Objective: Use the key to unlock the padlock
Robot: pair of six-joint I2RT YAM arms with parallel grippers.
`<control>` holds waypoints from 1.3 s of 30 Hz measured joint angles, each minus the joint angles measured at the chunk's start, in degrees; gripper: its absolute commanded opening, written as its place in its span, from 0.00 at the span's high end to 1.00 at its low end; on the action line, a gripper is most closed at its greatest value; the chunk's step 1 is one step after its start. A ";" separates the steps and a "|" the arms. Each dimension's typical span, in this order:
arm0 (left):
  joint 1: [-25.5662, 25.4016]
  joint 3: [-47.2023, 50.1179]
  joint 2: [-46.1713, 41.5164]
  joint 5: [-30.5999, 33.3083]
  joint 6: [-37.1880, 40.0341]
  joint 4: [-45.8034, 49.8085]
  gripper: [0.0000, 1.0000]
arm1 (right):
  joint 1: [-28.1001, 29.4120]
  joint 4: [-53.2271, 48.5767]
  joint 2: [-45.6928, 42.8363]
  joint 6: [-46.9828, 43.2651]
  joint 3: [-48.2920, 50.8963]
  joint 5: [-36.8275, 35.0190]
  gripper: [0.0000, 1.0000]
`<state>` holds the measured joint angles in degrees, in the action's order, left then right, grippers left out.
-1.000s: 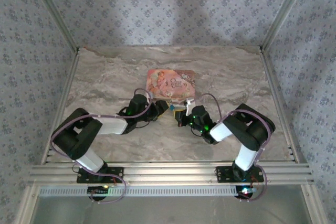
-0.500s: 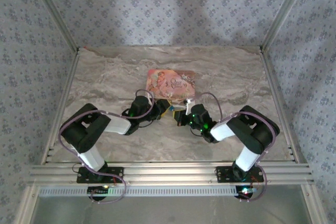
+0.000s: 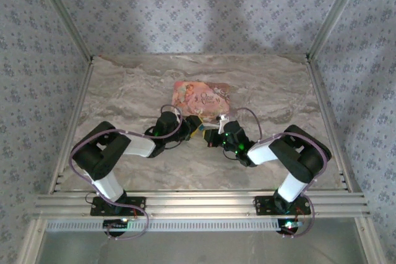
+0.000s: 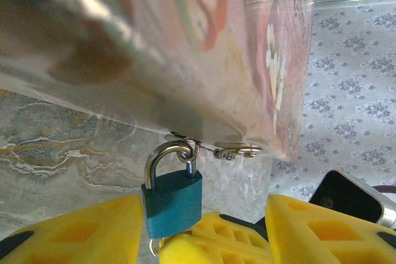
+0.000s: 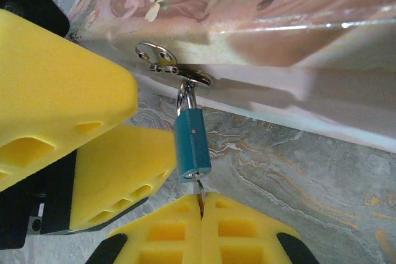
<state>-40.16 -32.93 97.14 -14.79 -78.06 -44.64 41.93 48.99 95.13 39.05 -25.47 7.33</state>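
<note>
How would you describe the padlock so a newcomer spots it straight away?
Find the pink illustrated box lying mid-table. At its near edge, facing the arms, a small metal clasp sticks out, and the padlock is hooked through it. It is the one teal-blue block with a silvery shackle, far smaller than the box.

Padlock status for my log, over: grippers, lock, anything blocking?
Left gripper open, flanking padlock. Right gripper shut on key at its base. Shackle looks closed, through hasp of pink box. Nothing blocking seen.
</note>
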 measured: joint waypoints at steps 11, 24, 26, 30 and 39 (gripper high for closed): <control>-0.11 -0.37 -0.85 1.29 -0.90 2.29 0.42 | 0.07 -1.53 -1.25 2.60 -0.79 0.22 1.00; -2.38 2.25 -4.79 5.57 -2.86 9.73 0.49 | 0.11 -1.60 -1.11 3.85 -1.49 0.28 1.00; -2.38 2.38 -4.70 5.86 -3.30 9.29 0.49 | 0.11 -1.60 -1.11 4.02 -1.49 0.44 1.00; -2.38 2.45 -3.50 6.78 -4.44 6.16 0.49 | 0.26 -1.49 -1.11 4.09 -1.49 0.48 1.00; -2.73 2.75 -2.14 8.76 -6.75 0.96 0.52 | 0.66 -1.46 -0.94 4.76 -1.97 0.70 1.00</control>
<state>-42.89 -30.17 95.00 -6.02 -84.82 -43.68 42.59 47.53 94.19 43.81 -27.44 8.03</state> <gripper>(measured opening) 0.494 0.061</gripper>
